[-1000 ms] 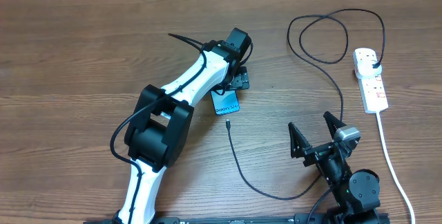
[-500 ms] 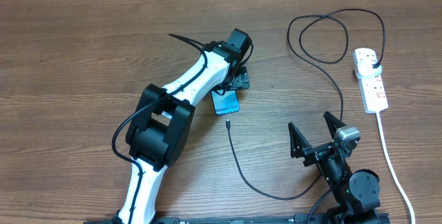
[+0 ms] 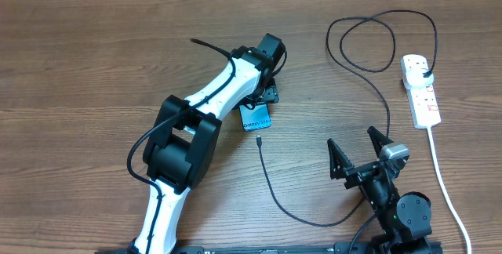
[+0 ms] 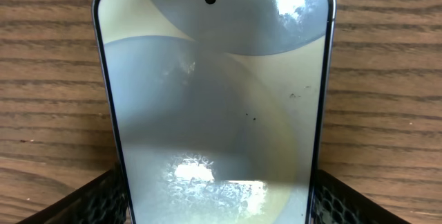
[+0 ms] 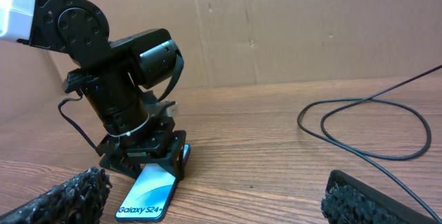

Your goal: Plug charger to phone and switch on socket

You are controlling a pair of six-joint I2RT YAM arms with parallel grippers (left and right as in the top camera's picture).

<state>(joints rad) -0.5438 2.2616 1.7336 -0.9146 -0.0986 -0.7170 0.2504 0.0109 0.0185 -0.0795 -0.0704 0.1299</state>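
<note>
The phone (image 3: pixel 256 118) lies flat on the wooden table with its light-blue screen up. It fills the left wrist view (image 4: pixel 214 99) and shows in the right wrist view (image 5: pixel 148 195). My left gripper (image 3: pixel 260 102) straddles its middle, with both fingers against the phone's side edges (image 4: pixel 214 210). The charger's connector tip (image 3: pixel 258 139) lies loose just below the phone, apart from it. Its black cable (image 3: pixel 271 187) loops right and up to a black plug (image 3: pixel 424 71) in the white socket strip (image 3: pixel 421 97). My right gripper (image 3: pixel 359 154) is open and empty near the front edge.
The socket's thick white cord (image 3: pixel 443 175) runs down the right side to the front edge. A large cable loop (image 3: pixel 369 42) lies at the back right and shows in the right wrist view (image 5: pixel 359 124). A cardboard wall (image 5: pixel 311 23) stands behind the table.
My left gripper's fingers have drawn in around the phone's middle. The phone, the cable and the right arm have not moved.
</note>
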